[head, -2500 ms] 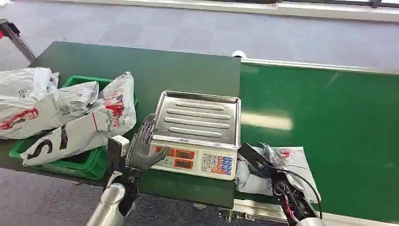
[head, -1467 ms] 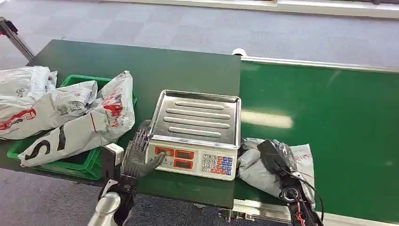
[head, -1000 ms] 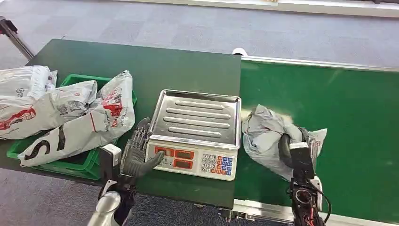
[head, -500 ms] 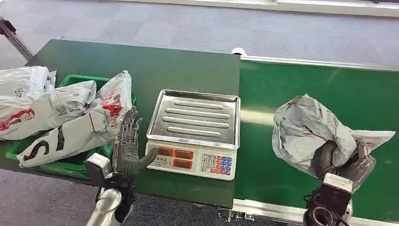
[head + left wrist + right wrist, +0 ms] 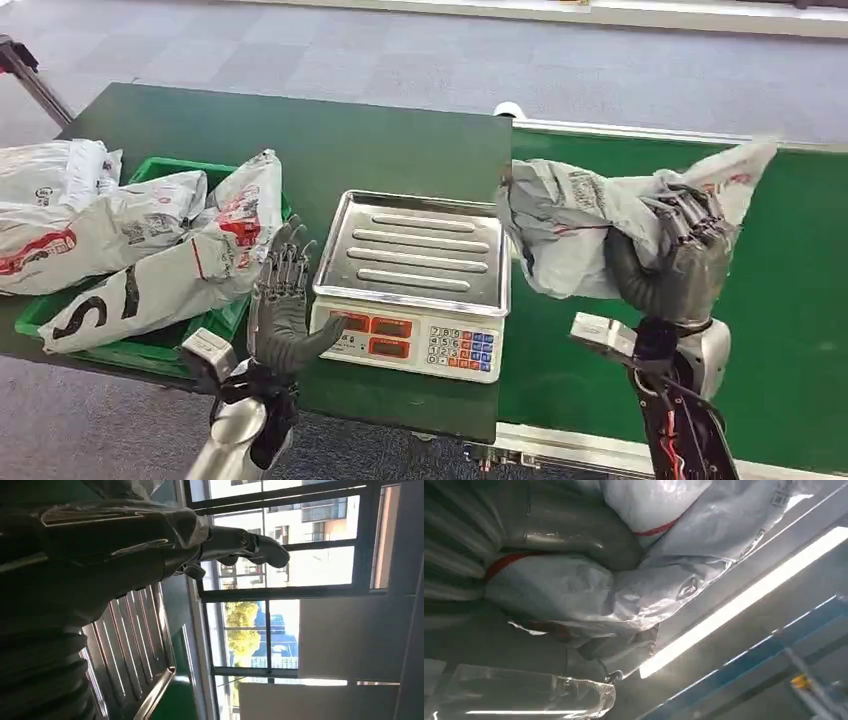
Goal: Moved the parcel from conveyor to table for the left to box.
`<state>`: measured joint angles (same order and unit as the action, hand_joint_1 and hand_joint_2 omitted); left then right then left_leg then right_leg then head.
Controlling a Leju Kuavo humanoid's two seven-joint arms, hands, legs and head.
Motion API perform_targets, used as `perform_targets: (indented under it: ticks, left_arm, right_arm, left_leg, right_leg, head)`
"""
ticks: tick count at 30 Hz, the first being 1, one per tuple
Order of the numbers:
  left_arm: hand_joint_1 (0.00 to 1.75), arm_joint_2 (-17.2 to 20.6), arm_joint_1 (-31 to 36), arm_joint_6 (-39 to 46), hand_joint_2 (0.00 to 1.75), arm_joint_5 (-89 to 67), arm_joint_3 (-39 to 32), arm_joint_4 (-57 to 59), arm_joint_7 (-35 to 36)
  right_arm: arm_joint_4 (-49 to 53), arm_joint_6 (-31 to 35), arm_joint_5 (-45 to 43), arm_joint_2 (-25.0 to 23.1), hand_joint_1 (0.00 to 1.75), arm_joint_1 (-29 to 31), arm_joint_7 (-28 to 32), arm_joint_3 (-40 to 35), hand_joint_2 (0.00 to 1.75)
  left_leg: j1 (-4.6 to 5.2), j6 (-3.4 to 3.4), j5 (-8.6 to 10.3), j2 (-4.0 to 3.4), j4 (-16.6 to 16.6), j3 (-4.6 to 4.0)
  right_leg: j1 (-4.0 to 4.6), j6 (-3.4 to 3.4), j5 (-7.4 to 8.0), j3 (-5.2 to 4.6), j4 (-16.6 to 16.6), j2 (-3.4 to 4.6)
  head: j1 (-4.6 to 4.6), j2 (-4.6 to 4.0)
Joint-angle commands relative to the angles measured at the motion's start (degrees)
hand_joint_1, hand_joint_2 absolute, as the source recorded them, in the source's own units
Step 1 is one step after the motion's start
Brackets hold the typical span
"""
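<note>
Above the conveyor (image 5: 760,300), close to its edge beside the table (image 5: 300,140), your right hand (image 5: 675,265) holds the parcel (image 5: 580,220) lifted off the belt. You see the fingers (image 5: 690,215) curled over the top of the grey bag and the thumb (image 5: 574,540) pressing into it from the other side, so the bag is clamped between them. Its loose end hangs toward the scale (image 5: 415,285) and reaches over the far right corner of the steel tray, but you cannot tell if it touches it. Your left hand (image 5: 280,305) stands upright at the front edge of the table, between the scale and the green crate (image 5: 170,345), its fingers spread and grasping nothing. Other grey bags (image 5: 150,250) lie piled in the crate.
</note>
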<state>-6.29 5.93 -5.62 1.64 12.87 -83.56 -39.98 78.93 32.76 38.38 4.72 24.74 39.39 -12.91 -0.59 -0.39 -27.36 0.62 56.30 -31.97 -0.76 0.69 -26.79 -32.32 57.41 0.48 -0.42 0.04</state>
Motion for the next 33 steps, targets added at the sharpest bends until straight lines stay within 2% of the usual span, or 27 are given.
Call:
perform_targets:
  ticks: [1,4,8,10,11,15,17,19,21,23,26,29,31,33]
  left_arm:
    - [0.00,1.8,2.9,-1.8,1.75,1.0,2.4,4.2,0.0]
    - [0.00,1.7,4.0,-2.6,1.75,1.0,2.6,5.1,0.0]
    - [0.00,1.4,4.8,-3.5,1.75,1.1,2.7,5.9,0.0]
    - [0.00,1.2,5.2,-3.8,1.75,0.9,2.7,6.5,0.0]
    - [0.00,1.2,5.2,-3.8,1.75,0.9,2.7,6.5,0.0]
    - [0.00,1.2,5.2,-3.9,1.75,0.9,2.6,6.4,0.0]
    - [0.00,1.2,5.6,-4.4,1.75,0.8,2.6,6.8,0.0]
    - [0.00,1.2,5.9,-5.0,1.75,0.8,2.6,7.2,0.0]
    - [0.00,0.9,6.3,-5.1,1.75,0.6,2.8,7.7,0.0]
    - [0.00,0.8,6.5,-5.1,1.75,0.6,2.8,7.9,0.0]
    - [0.00,0.6,6.8,-5.1,1.75,0.5,2.5,8.2,0.0]
    - [0.00,0.7,7.0,-5.1,1.75,0.5,2.4,9.2,0.0]
    - [0.00,0.6,7.3,-5.5,1.75,0.4,2.6,9.6,0.0]
    - [0.00,0.4,7.4,-5.7,1.75,0.4,2.8,9.2,0.0]
  right_arm:
    - [-23.6,1.5,8.3,0.8,1.75,16.7,-2.2,-15.0,1.75]
    - [-33.0,0.3,12.0,-1.2,1.75,22.5,-3.8,-20.0,1.75]
    - [-41.9,-3.0,14.5,-3.8,1.75,27.0,-4.1,-24.7,1.75]
    - [-46.1,-4.1,16.0,-5.9,1.75,28.2,-4.9,-27.1,1.75]
    - [-46.1,-4.1,16.0,-5.9,1.75,28.2,-4.9,-27.1,1.75]
    - [-47.2,-3.2,15.8,-6.2,1.75,28.4,-5.0,-27.6,1.75]
    - [-52.9,-10.4,20.2,-7.9,1.75,30.8,-9.3,-33.4,1.75]
    - [-57.0,-16.2,20.4,-10.5,1.75,31.8,-12.3,-34.6,1.75]
    - [-58.8,-17.8,20.5,-11.7,1.75,31.9,-13.2,-35.2,1.75]
    - [-59.0,-18.0,20.5,-12.2,1.75,31.6,-13.1,-35.4,1.75]
    - [-59.3,-16.9,19.9,-13.7,1.75,30.2,-12.1,-35.4,1.75]
    - [-59.4,-15.7,21.1,-14.5,1.75,29.0,-13.8,-36.3,1.75]
    - [-59.8,-12.3,20.9,-14.9,1.75,29.0,-14.8,-35.6,1.75]
    - [-58.6,-7.8,20.6,-14.6,1.75,28.7,-13.3,-35.0,1.75]
  left_leg:
    - [0.03,0.02,-0.05,-0.36,0.0,0.03]
    - [0.02,0.03,-0.02,-0.59,0.0,0.02]
    - [0.02,0.00,0.04,-0.32,0.0,-0.01]
    - [0.04,0.03,0.03,-0.25,0.0,-0.02]
    - [0.03,0.02,0.03,-0.39,0.0,0.01]
    - [0.04,0.03,0.06,-0.07,0.0,-0.07]
    - [0.02,0.03,0.04,-0.11,0.0,-0.07]
    - [0.04,0.04,0.04,-0.24,0.0,-0.08]
    - [0.01,0.02,0.07,-0.36,0.0,-0.07]
    - [0.03,0.01,0.08,-0.06,0.0,-0.14]
    - [-0.01,0.00,0.08,-0.08,0.0,-0.14]
    - [-0.01,0.02,0.06,-0.11,-0.1,-0.05]
    - [0.01,0.01,0.07,-0.04,0.0,-0.07]
    - [-0.01,0.01,0.08,-0.02,0.0,-0.10]
  right_leg:
    - [-0.01,-0.02,0.05,-0.08,0.0,0.29]
    - [0.01,-0.05,0.14,-0.15,0.0,0.49]
    - [0.00,-0.06,0.10,-0.14,0.0,0.27]
    - [-0.03,-0.03,0.04,-0.12,0.1,0.18]
    - [0.00,-0.06,0.09,-0.11,0.0,0.29]
    - [-0.02,-0.04,0.01,-0.12,0.1,-0.01]
    - [0.01,-0.05,0.02,-0.12,0.0,0.02]
    - [-0.01,-0.05,0.05,-0.17,0.1,0.15]
    - [0.02,-0.07,0.12,-0.17,0.0,0.24]
    - [-0.01,-0.05,0.03,-0.19,0.1,0.00]
    - [0.03,-0.07,0.04,-0.18,0.0,-0.02]
    - [0.03,-0.06,0.03,-0.10,0.0,0.01]
    - [0.01,-0.04,0.01,-0.12,0.0,-0.02]
    - [0.03,-0.05,0.02,-0.14,0.0,-0.05]
  head:
    - [0.02,0.00]
    - [0.02,0.00]
    - [0.02,0.00]
    - [0.04,0.00]
    - [0.02,0.00]
    - [0.02,0.00]
    - [0.02,0.00]
    - [0.02,0.00]
    - [0.04,0.00]
    - [0.02,0.00]
    - [0.04,0.00]
    - [0.04,0.00]
    - [0.04,0.00]
    - [0.04,0.00]
